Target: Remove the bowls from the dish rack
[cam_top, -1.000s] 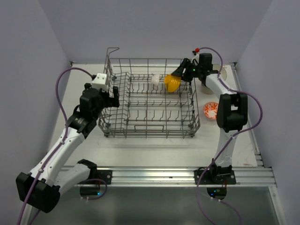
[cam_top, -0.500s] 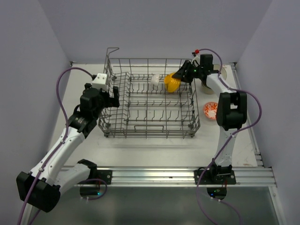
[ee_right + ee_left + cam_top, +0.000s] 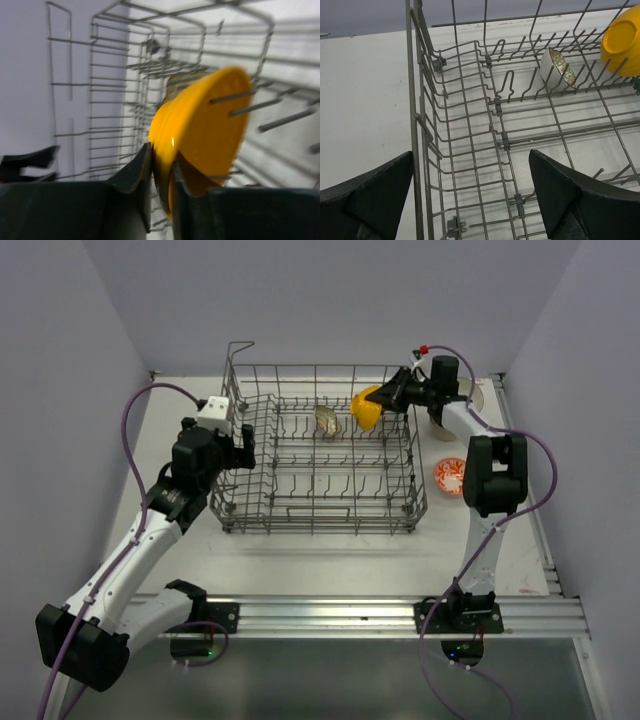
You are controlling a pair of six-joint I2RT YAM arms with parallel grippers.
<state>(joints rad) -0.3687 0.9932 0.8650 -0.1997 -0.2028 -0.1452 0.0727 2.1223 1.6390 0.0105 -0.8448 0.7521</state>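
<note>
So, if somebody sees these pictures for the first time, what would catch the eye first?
The bright yellow bowl stands out most: it is at the far right corner of the grey dish rack, its rim pinched by the right hand. Next, the left hand stands wide open across the rack's left wall, and a small patterned bowl stands on edge among the far tines.

Left wall of dish rack (image 3: 318,530) runs between the spread fingers of left pincer (image 3: 243,450). Upright tines (image 3: 506,80) crowd the floor. In the far row, patterned bowl (image 3: 327,421) stands on edge. Far right corner is taken by yellow bowl (image 3: 366,410) and right pincer (image 3: 392,398). Free tabletop (image 3: 330,560) along the near side. Right of the rack sits orange-red bowl (image 3: 449,476).
</note>
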